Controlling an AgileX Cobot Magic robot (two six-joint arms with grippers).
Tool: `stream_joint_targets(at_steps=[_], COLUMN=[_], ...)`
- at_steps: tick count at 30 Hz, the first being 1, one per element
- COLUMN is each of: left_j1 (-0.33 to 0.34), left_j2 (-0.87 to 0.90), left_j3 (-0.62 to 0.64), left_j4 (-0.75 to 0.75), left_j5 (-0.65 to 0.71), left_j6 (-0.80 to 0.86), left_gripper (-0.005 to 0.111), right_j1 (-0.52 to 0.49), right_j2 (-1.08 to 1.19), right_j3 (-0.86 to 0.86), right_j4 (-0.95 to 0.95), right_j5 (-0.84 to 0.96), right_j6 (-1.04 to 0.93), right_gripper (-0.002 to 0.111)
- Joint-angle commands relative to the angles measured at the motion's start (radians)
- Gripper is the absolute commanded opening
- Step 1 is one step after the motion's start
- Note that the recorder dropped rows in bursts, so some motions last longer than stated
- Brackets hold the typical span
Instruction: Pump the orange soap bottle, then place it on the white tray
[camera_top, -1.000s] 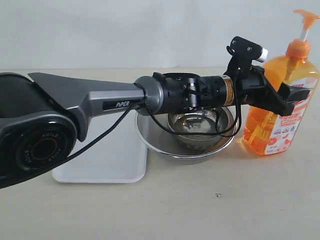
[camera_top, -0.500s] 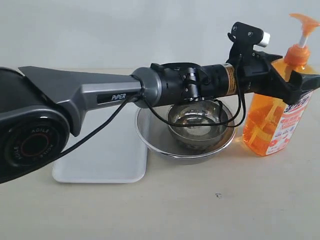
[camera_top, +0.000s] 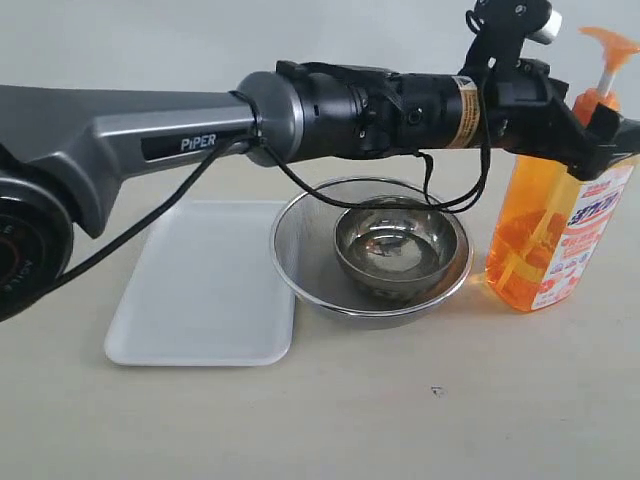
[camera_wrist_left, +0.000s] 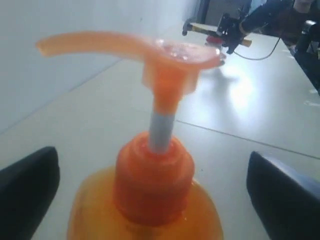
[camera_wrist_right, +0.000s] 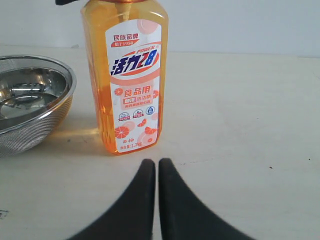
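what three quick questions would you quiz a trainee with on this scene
1. True or false: the orange soap bottle already stands on the white tray.
2. Multiple choice: the left gripper is
A) shut on the pump head
B) open, flanking the bottle's neck
C) resting on the tray
3. Short answer: what stands between the tray and the bottle?

Key:
1. False. The bottle stands on the table, apart from the tray.
2. B
3. A metal mesh bowl with a smaller steel bowl inside it.
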Motion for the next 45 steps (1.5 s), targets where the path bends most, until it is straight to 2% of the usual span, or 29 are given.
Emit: stream_joint_targets(at_steps=[1,4,9,14,20,23,32,37,42,45], left_j1=[-0.001,0.009,0.040,0.081,0.145,0.161,0.159,0.140,0.110,0.106], left_j2=[-0.058,-0.086,-0.126,-0.130,-0.130,-0.145,-0.269,-0.441,-0.655,-0.767], left_j3=[-0.005,-0.004,-0.003,0.012,0.064,0.118,0.381,0.590,0.842,0.968], left_j4=[0.325,0.366,0.366,0.366,0.366,0.366,0.366,0.354,0.241,0.205], left_j5=[-0.013,-0.048,-0.190,-0.403,-0.723,-0.723,-0.723,-0.723,-0.723,-0.723], left_j6=[-0.243,-0.350,-0.387,-0.433,-0.471,-0.542,-0.438,-0.279,-0.051,0.012], left_gripper=[0.094,0.094,0.094,0.094,0.094,0.094,0.094,0.094,0.094,0.094], right_j1=[0.004,0.004,0.004,0.004,0.004,0.004,0.004,0.004,0.004,0.004], right_j2=[-0.004,-0.004,-0.004,-0.004,-0.004,-0.004,-0.004,-0.004,-0.004,-0.004], right_j3=[0.000,0.000,0.000,0.000,0.000,0.000,0.000,0.000,0.000,0.000], right_j4=[0.001,0.001,0.001,0.001,0.001,0.003,0.003,0.003,0.003,0.003], right_j5=[-0.009,-0.009,-0.009,-0.009,-0.009,-0.009,-0.009,-0.009,-0.009,-0.009], right_j6=[0.000,0.000,0.000,0.000,0.000,0.000,0.000,0.000,0.000,0.000], right_gripper=[0.000,0.000,0.000,0.000,0.000,0.000,0.000,0.000,0.000,0.000])
